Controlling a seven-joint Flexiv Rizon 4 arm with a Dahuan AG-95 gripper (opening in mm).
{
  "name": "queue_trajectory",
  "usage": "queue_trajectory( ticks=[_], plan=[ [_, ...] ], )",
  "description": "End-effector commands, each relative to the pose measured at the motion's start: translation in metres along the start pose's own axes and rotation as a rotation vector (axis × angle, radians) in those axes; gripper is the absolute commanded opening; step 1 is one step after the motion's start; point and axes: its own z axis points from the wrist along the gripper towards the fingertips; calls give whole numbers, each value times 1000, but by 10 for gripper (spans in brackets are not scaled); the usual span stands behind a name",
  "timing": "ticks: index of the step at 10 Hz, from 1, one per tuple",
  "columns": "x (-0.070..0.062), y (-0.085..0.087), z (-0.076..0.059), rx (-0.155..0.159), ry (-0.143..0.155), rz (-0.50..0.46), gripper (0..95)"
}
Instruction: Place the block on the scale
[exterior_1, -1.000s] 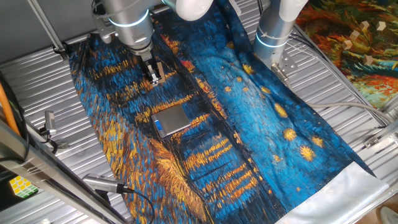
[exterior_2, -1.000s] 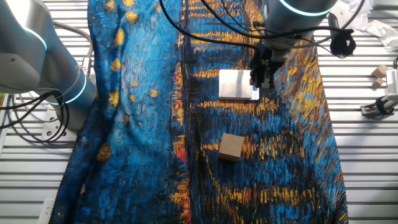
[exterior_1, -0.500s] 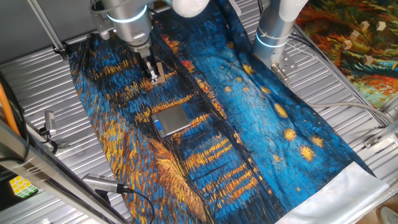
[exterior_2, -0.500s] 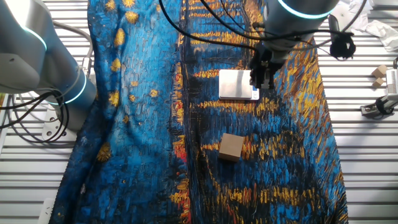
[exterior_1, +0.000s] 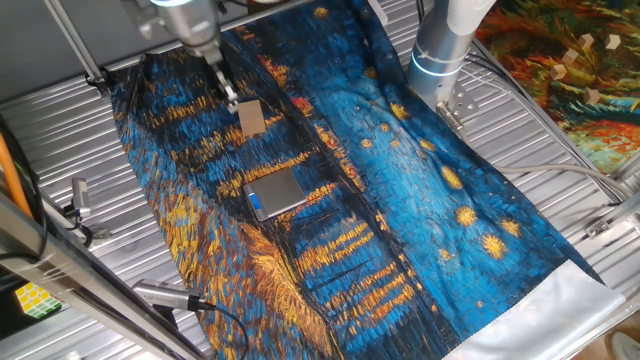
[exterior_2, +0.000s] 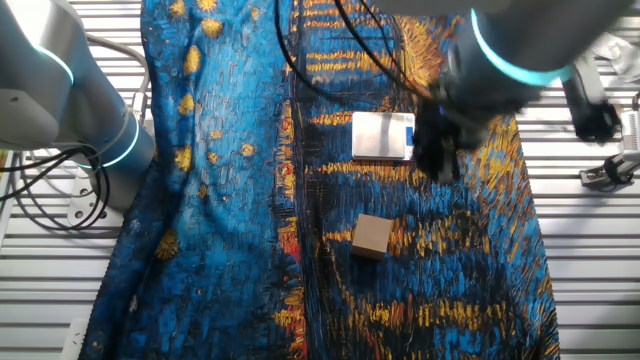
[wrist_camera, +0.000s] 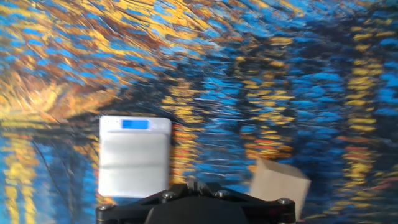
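The block (exterior_2: 372, 236) is lying on the painted blue-and-orange cloth (exterior_2: 230, 180) covering the tabletop, well apart from the scale (exterior_2: 382, 135), whose platform is sitting bare with nothing on it. So, judging from this, the task is sitting at its beginning: the block is not yet gripped, not yet lifted, not yet carried over. The claw (exterior_1: 228, 93) is hanging above the cloth just beside the block in one fixed view, touching nothing as far as can be seen; in the other fixed view it is blurred and dark, so whether its fingers are standing apart or together cannot be told. The hand view is showing the scale at lower left and the block at lower right, neither one lying between the fingers. Everything remains: reaching the block, closing on it, and setting it on the scale.
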Motion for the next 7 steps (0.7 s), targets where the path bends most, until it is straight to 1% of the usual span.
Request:
queue_trajectory(
  ticks=[1,2,3,4,5,7],
  plan=[
    [7,-19,20,8,-27,-17,0],
    [8,-24,21,6,-33,-18,0],
    [6,-29,16,11,-27,-24,0],
    [4,-32,12,7,-21,-27,0],
    [3,-40,4,9,-6,-35,0],
    [4,-41,2,7,4,-34,0]
  ],
)
